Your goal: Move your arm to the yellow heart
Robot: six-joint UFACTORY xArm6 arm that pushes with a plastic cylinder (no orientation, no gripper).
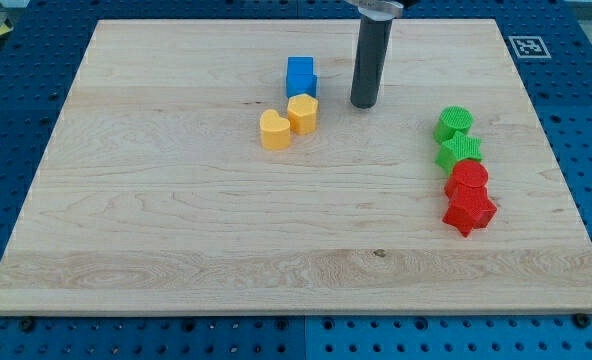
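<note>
The yellow heart (274, 130) lies on the wooden board, a little left of its upper middle. A yellow hexagon-like block (302, 113) touches it at its upper right, and a blue cube (300, 76) stands just above that. My tip (364, 104) is the lower end of the dark rod, which comes down from the view's top. It rests on the board to the right of the blue cube and the yellow hexagon, apart from both, and well to the upper right of the yellow heart.
At the view's right stands a column of blocks: a green cylinder (454, 123), a green star (459, 151), a red cylinder (468, 179) and a red star (470, 212). The wooden board (176, 220) lies on a blue perforated table.
</note>
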